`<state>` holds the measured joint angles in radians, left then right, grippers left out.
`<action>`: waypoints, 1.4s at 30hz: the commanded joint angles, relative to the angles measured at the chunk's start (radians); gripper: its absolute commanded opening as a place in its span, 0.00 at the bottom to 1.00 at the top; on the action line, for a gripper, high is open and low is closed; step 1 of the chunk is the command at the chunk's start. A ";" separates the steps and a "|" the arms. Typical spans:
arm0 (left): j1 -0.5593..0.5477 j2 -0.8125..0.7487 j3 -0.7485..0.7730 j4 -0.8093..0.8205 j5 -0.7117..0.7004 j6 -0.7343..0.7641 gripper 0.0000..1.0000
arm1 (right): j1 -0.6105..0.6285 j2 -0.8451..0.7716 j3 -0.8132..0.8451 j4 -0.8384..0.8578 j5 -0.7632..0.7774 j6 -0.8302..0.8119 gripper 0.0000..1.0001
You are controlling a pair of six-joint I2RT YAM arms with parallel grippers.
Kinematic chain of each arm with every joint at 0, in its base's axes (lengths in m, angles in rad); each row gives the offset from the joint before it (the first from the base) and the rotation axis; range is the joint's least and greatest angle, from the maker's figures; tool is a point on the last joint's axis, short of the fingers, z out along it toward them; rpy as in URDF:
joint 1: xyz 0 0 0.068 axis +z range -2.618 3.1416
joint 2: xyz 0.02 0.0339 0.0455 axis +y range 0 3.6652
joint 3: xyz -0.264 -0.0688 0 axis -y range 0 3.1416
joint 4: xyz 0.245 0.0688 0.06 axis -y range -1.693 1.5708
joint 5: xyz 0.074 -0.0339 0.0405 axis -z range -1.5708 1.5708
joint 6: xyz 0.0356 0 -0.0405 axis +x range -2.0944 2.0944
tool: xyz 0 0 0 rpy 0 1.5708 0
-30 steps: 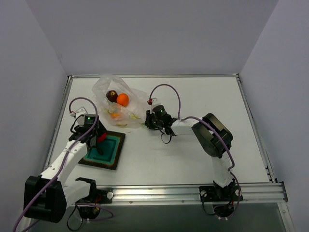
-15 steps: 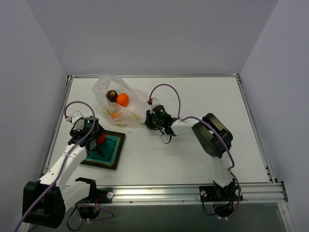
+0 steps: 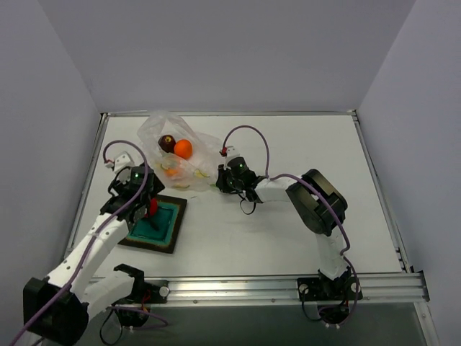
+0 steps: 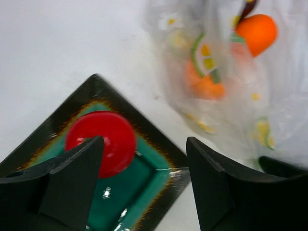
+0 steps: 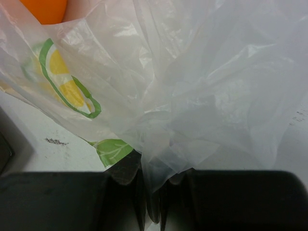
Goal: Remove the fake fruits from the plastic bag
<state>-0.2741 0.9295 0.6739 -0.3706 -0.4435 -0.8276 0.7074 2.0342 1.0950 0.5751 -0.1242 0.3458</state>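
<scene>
The clear plastic bag [image 3: 169,144] lies at the back left and holds a dark maroon fruit [image 3: 167,142], an orange fruit [image 3: 184,149] and another orange fruit [image 3: 171,171]. A red fruit [image 4: 103,142] sits in the teal dish [image 4: 139,192]; it also shows in the top view [image 3: 152,207]. My left gripper [image 4: 144,178] is open and empty just above the dish, the red fruit by its left finger. My right gripper [image 5: 154,192] is shut on a gathered fold of the plastic bag [image 5: 183,110] at the bag's right end [image 3: 222,180].
The square teal dish [image 3: 164,233] with a dark rim lies at the front left. Metal rails edge the table on the left, back and right. The right arm's elbow [image 3: 317,202] is raised over the right side of the table.
My left gripper has lifted and shifted toward the bag, leaving the red fruit in the dish. The right gripper and the bag have not moved.
</scene>
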 commanded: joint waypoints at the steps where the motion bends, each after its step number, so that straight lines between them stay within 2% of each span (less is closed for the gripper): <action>1: -0.091 0.121 0.176 0.079 -0.009 0.062 0.66 | 0.004 -0.043 0.003 -0.011 0.003 -0.014 0.07; 5: -0.134 0.352 0.382 0.150 0.037 0.122 0.63 | 0.004 -0.048 0.002 -0.014 0.012 -0.018 0.07; 10: -0.131 0.608 0.576 0.141 0.063 0.189 0.56 | 0.013 -0.048 0.003 -0.015 0.026 -0.022 0.07; 14: -0.117 0.767 0.745 0.085 0.065 0.249 0.50 | 0.023 -0.042 0.008 -0.024 0.038 -0.027 0.07; 19: -0.080 0.925 0.900 0.053 0.124 0.314 0.50 | 0.023 -0.042 0.008 -0.021 0.037 -0.027 0.07; 26: -0.031 1.037 0.996 0.013 0.193 0.337 0.50 | 0.023 -0.040 0.009 -0.023 0.037 -0.025 0.07; 30: -0.019 1.082 1.021 0.007 0.219 0.351 0.57 | 0.023 -0.037 0.009 -0.024 0.037 -0.027 0.07; 34: -0.002 1.120 1.029 0.022 0.256 0.357 0.68 | 0.023 -0.037 0.011 -0.024 0.038 -0.027 0.07; 42: 0.003 1.146 1.006 0.094 0.330 0.360 0.70 | 0.023 -0.023 0.017 -0.027 0.035 -0.027 0.07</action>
<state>-0.2810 2.0880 1.6463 -0.3214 -0.1490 -0.4782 0.7216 2.0342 1.0954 0.5743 -0.1047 0.3351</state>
